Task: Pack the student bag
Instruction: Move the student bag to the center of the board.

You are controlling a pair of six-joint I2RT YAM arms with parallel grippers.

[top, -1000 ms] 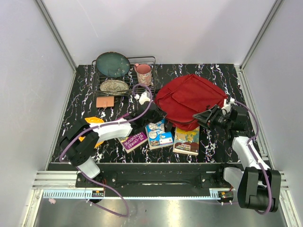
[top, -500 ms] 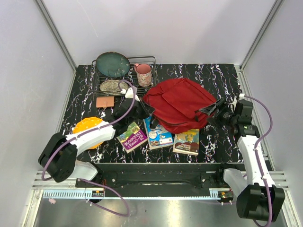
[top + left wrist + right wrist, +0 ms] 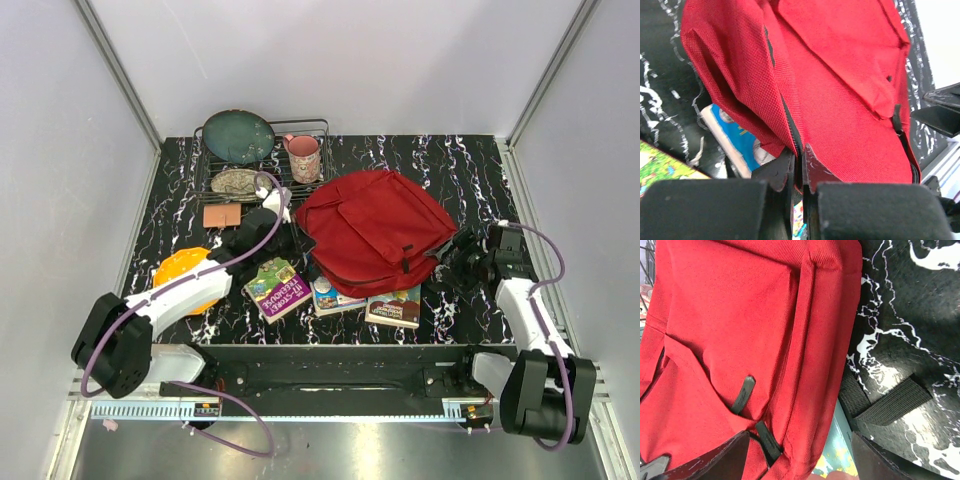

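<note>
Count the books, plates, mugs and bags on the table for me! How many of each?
Books: 3 (purple book, blue book, brown book)
Plates: 3 (green plate, patterned plate, orange plate)
Mugs: 1 (pink mug)
Bags: 1 (student bag)
Total: 8

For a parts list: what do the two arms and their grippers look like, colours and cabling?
The left arm and right arm match: white shells on the links, black joint housings, black bases. A purple cable loops loosely along each. The left gripper and right gripper have matte black, flat fingers tapering to the tips. No readable markings show.
</note>
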